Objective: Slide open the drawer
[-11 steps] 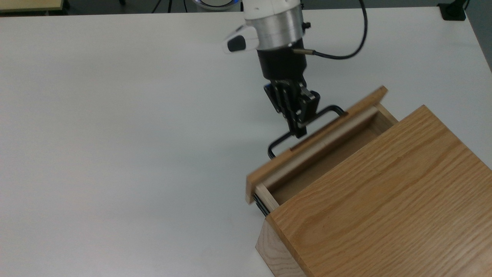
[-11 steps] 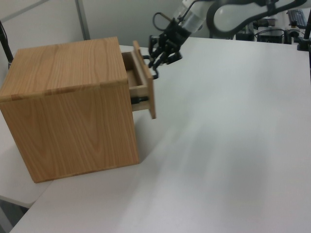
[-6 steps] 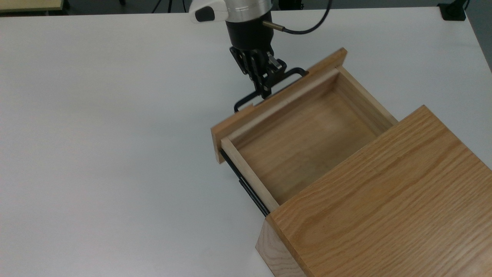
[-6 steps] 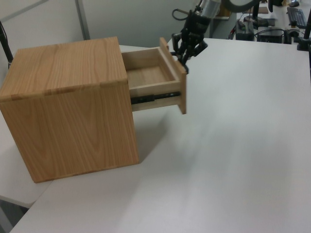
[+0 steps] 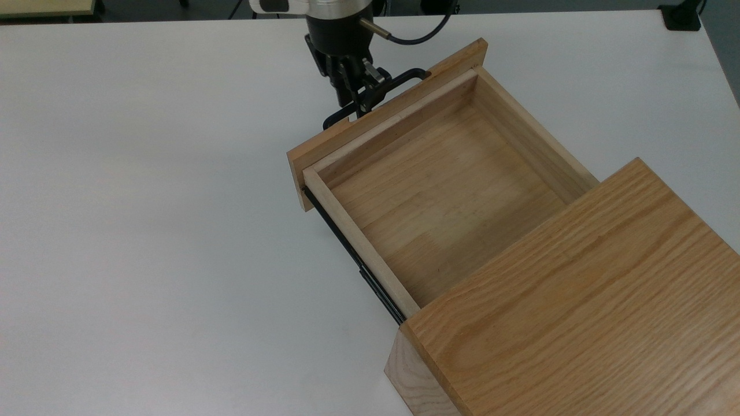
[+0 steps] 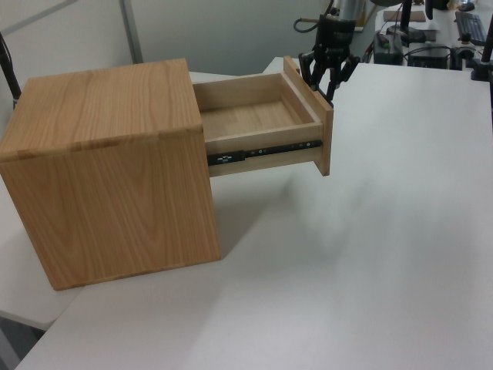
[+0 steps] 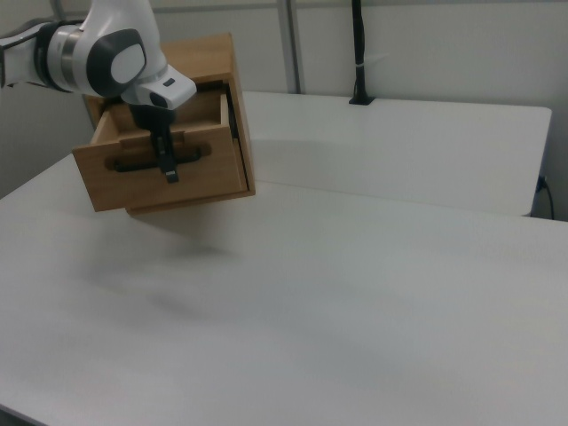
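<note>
Sitting nearest in the top view, at its lower right, is an oak-grained cabinet (image 5: 578, 312), a plain box resting on a white table (image 5: 144, 231). From the cabinet's front, the drawer (image 5: 439, 190) reaches out toward the top view's upper left, pulled far open so that most of its pale wooden floor and low side walls are exposed, and nothing lies inside it. A black rail (image 5: 358, 260) runs along the drawer's side below the wall, stretching from the cabinet opening to the front panel; in the left view the same rail (image 6: 266, 152) shows as a dark strip under the tray. At the drawer's far end stands its flat front panel (image 5: 381, 115), a little wider than the tray behind it. A black U-shaped handle (image 5: 376, 95) is fixed to the outer face of that panel. Beyond the panel, the gripper (image 5: 359, 99) comes down from above with its dark fingers opening around the handle's bar, near the middle of the bar. In the right view the gripper (image 7: 169, 169) hangs in front of the panel, releasing the handle (image 7: 151, 161), with the white arm (image 7: 106, 49) curving up behind it. Farther back, the table continues to its edge.
</note>
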Available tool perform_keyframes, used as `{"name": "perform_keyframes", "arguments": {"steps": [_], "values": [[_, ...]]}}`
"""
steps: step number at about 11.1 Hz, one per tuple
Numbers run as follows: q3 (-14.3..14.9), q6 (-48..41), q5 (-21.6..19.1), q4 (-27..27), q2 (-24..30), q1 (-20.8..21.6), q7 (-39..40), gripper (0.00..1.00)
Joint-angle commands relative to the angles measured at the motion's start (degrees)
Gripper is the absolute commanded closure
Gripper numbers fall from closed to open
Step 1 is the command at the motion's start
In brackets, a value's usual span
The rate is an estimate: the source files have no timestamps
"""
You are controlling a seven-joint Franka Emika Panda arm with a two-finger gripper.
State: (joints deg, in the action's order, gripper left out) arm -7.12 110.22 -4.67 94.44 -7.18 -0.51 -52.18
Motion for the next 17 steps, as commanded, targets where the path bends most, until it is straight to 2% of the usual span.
{"name": "perform_keyframes", "arguments": {"steps": [1, 5, 6, 8, 10, 11, 13, 17], "values": [[1.66, -0.89, 0.19, 1.10, 3.83, -1.24, 1.38, 0.00], [5.09, -5.44, -3.05, -4.43, 6.74, -1.51, 2.52, 0.00], [5.97, -8.07, -2.19, -4.88, 8.31, -1.07, 3.22, 0.00], [8.17, -13.43, -0.35, -3.66, 10.34, 1.46, 17.55, 0.00], [9.75, -14.95, 1.40, -3.39, 10.26, 4.19, 29.01, 0.00], [9.84, -14.95, 4.90, -2.87, 10.17, 4.64, 37.24, 0.00], [9.93, -15.04, 6.25, -2.60, 9.91, 4.47, 52.03, 0.00], [9.93, -16.61, 6.43, -2.42, 9.91, 4.64, 52.62, 0.00]]}}
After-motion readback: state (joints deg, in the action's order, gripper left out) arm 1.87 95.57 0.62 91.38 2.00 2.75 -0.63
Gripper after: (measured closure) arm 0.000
